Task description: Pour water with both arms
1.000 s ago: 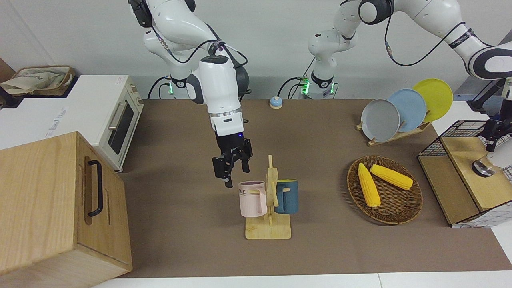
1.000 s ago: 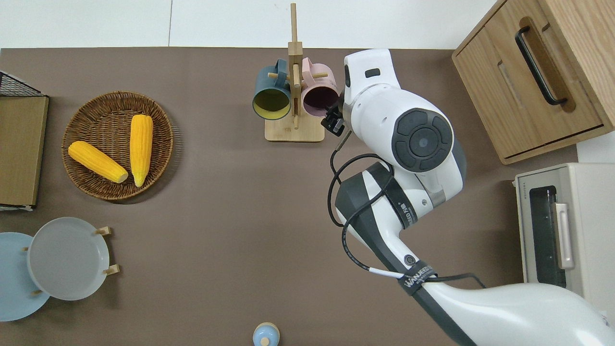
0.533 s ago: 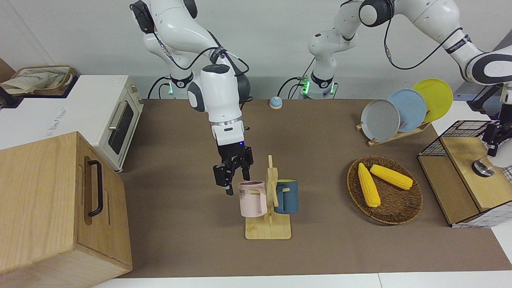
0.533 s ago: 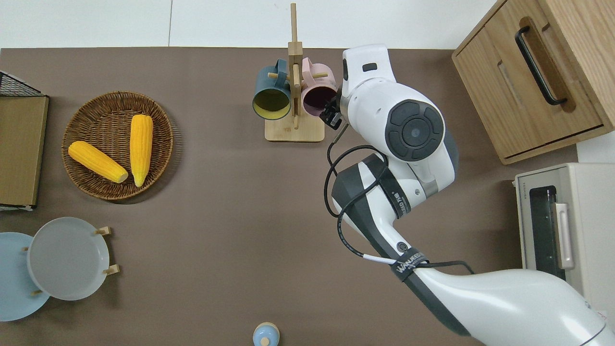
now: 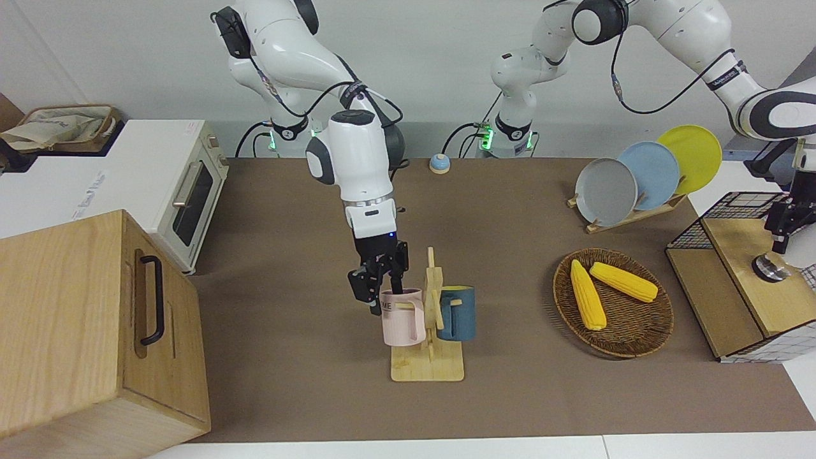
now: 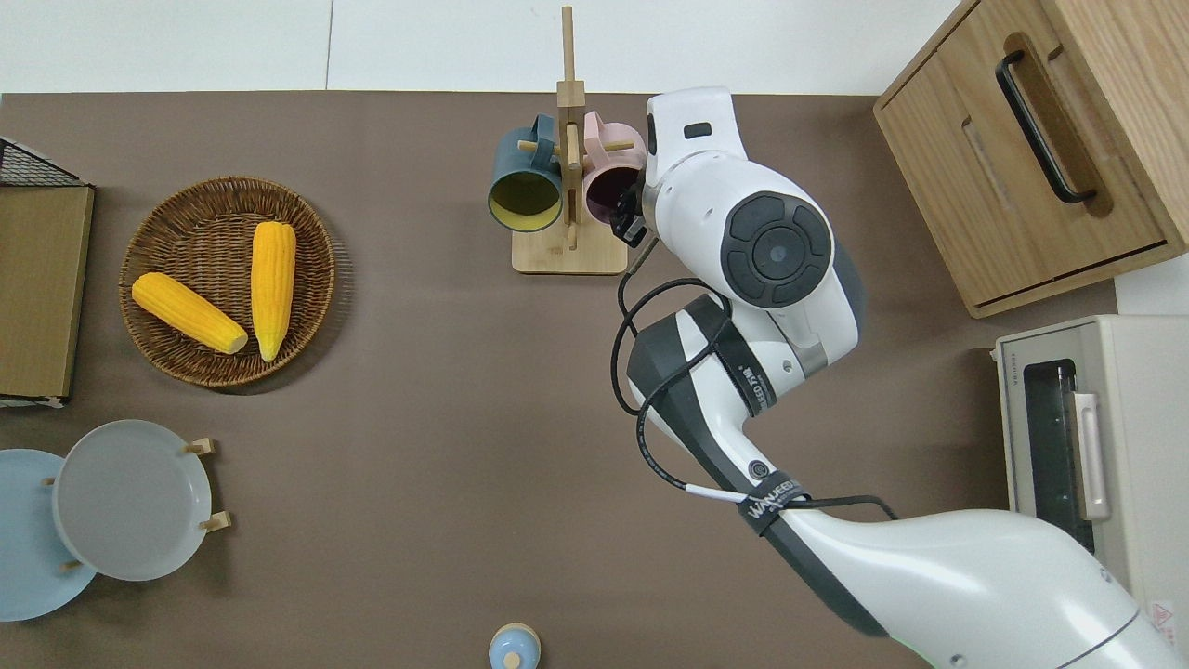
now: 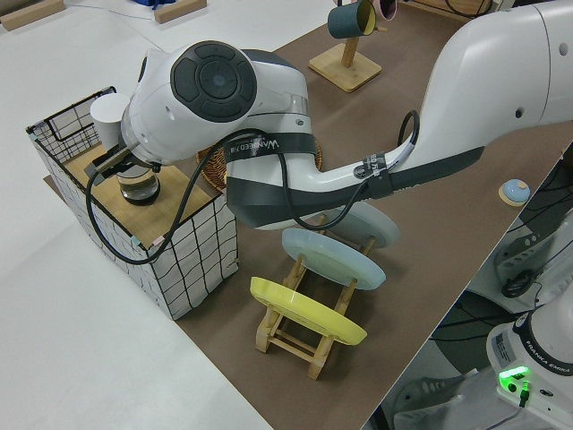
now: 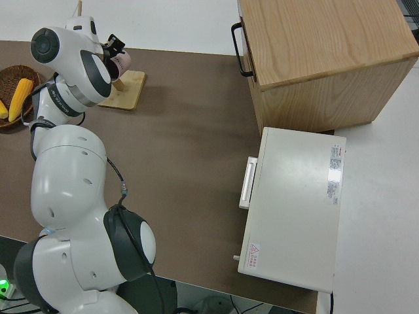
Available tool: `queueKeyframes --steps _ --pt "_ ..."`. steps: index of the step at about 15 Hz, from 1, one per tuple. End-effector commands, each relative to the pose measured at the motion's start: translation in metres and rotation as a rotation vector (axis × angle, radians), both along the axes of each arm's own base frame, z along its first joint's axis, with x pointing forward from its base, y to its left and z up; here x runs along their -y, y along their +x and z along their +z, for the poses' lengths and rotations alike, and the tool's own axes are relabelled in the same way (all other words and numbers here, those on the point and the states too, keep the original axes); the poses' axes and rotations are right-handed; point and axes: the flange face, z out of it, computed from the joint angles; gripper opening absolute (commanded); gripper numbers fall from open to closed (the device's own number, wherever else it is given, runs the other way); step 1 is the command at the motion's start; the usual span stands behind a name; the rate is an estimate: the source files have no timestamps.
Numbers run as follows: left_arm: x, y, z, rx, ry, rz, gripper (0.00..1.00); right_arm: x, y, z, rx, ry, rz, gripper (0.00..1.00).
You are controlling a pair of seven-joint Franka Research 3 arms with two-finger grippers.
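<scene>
Two mugs hang on a pale wooden rack with a flat square base and an upright peg post, near the bench edge farthest from the robots, about mid-length. Pink mug is matte, on the right arm's side; blue mug has a yellow inside, on the left arm's side. Both hang by their handles.

Bench has a flat brown matte cover. Round woven basket holds two glossy yellow corn cobs, toward the left arm's end. Three smooth plates, grey, blue and yellow, stand tilted in a wooden rack nearer the robots. Black wire crate with wooden boards sits at the left arm's end. Wooden cabinet with a black handle fills the farthest corner at the right arm's end; a white oven sits beside it, nearer the robots. Small blue bell sits at the near edge. Bench middle is open.

Right arm is bent at the elbow, wrist pointing down. Right gripper is at the pink mug's rim: fingers spread apart, one inside the mouth, one outside the wall, not clamped. Left gripper hovers over the wire crate, above a small dark round glass; can't tell how its fingers stand.
</scene>
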Motion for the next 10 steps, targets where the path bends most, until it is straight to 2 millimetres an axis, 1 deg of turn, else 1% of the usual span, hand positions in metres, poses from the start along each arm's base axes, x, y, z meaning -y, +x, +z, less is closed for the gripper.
queueKeyframes --steps 1,2,7,8,9,10 --pt "0.0027 0.0008 -0.0061 0.015 0.003 0.0 1.0 -0.0022 0.0044 0.0 0.006 0.005 -0.019 0.538" --pt "0.0027 0.0006 -0.0051 0.018 0.004 0.0 1.0 -0.0022 0.0044 0.0 0.006 0.005 -0.019 0.494" --pt "0.0024 0.0005 -0.0048 0.019 0.006 0.002 0.99 -0.0022 0.0044 0.0 0.003 0.016 -0.035 0.452" --pt "0.0025 0.0008 -0.0059 0.016 0.002 0.004 0.96 -0.0021 0.0044 -0.0002 0.001 0.017 -0.038 0.452" --pt "0.0025 0.0008 -0.006 0.017 -0.001 0.007 0.88 -0.0021 0.0044 -0.0002 0.001 0.018 -0.039 0.452" --pt "0.0025 0.0008 -0.006 0.017 -0.002 0.008 0.76 -0.0021 0.0044 -0.0002 0.001 0.021 -0.043 0.452"
